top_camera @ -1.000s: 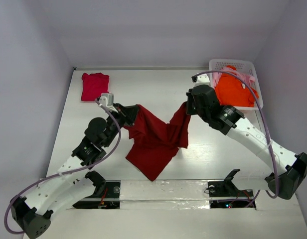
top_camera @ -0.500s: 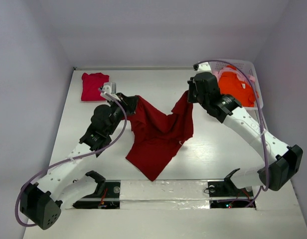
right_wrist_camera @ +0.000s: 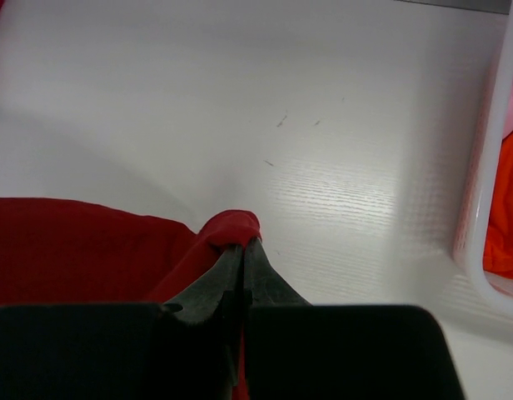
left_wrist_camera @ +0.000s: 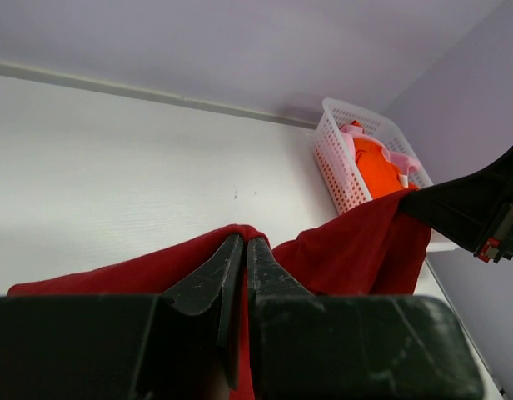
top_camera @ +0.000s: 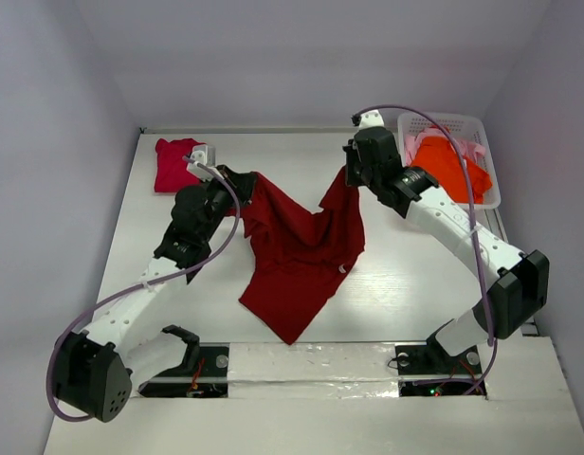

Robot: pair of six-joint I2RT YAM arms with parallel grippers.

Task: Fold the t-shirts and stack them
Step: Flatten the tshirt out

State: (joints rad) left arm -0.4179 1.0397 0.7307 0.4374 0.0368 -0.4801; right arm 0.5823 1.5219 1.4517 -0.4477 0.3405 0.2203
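Both arms hold the large dark red t-shirt (top_camera: 297, 251) up between them. The left gripper (top_camera: 241, 182) is pinched tight on one corner of its upper edge and the right gripper (top_camera: 345, 176) is clamped on the other. In each wrist view, red cloth bulges out from between the closed jaws. The shirt sags in a V between the two grips, and its lower part trails onto the table (top_camera: 406, 284) toward the near edge.

This looks to me like the spreading step, before any fold. A crimson-pink t-shirt (top_camera: 178, 163) lies at the far left corner, apparently folded. The bright orange t-shirt (top_camera: 444, 169) and the pale pink t-shirt (top_camera: 412, 144) sit in the white basket (top_camera: 444, 117).

Next, I judge, the arms need to draw apart to take out the sag, then lay the shirt flat on bare table. Whether they grip shoulders or hem, I cannot tell.
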